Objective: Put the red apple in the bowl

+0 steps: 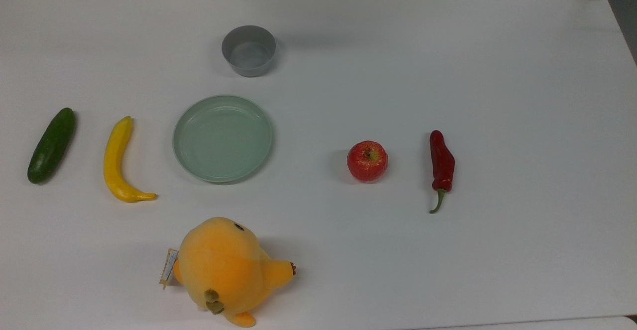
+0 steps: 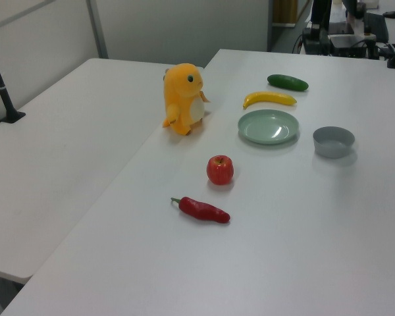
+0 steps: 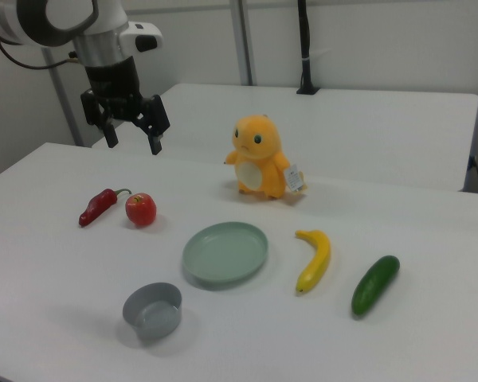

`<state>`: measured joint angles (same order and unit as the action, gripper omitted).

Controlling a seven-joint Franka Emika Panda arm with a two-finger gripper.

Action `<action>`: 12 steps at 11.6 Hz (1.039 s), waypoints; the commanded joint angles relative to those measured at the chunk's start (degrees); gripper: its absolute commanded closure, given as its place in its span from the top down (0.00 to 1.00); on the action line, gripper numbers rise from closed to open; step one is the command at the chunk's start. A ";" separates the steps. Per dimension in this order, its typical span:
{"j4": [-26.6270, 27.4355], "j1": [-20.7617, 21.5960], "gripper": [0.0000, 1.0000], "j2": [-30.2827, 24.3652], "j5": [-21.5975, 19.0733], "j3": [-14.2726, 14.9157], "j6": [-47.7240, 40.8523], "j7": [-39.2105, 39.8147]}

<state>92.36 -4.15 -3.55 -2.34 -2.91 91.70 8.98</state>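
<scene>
Bowl (image 3: pixel 152 310): grey, small and deep. In the right view it sits closest to us, standing upright on the white table (image 3: pixel 430 334). Nothing is inside it.
Plate (image 3: pixel 225 252): pale green, wide and flat, just behind the bowl in the right view. They are near but not touching.
Cucumber (image 3: pixel 375 284): dark green, lying flat, far over on the right view's right.
Banana (image 3: pixel 315 259): yellow and curved, lying between the plate and the cucumber.
Apple (image 3: pixel 141 209): red and round, with a little dark stem pointing up (the top view shows a yellow-green dip around the stem). It sits on the table to the right view's left of the plate, well apart from the bowl.
Chili (image 3: pixel 99 205): long and dark red with a green stem, just beside the apple on the side away from the plate. They do not touch.
Toy (image 3: pixel 260 156): a soft orange animal with a pale belly, standing up behind the plate. A small tag hangs from its side.
Gripper (image 3: pixel 133 138): black, pointing down, hanging in the air above and behind the chili and apple. Its two fingers (image 3: pixel 155 146) are spread apart and hold nothing.
</scene>
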 commanded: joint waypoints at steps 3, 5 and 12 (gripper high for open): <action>1.60 0.20 1.00 0.03 -0.91 0.00 0.94 1.66; 1.60 0.20 1.00 0.03 -0.91 0.00 0.94 1.66; 0.98 1.51 1.00 2.49 -1.08 -0.08 6.19 1.13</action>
<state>93.25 -3.71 -1.37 -2.35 -3.05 93.99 9.69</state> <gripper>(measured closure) 0.000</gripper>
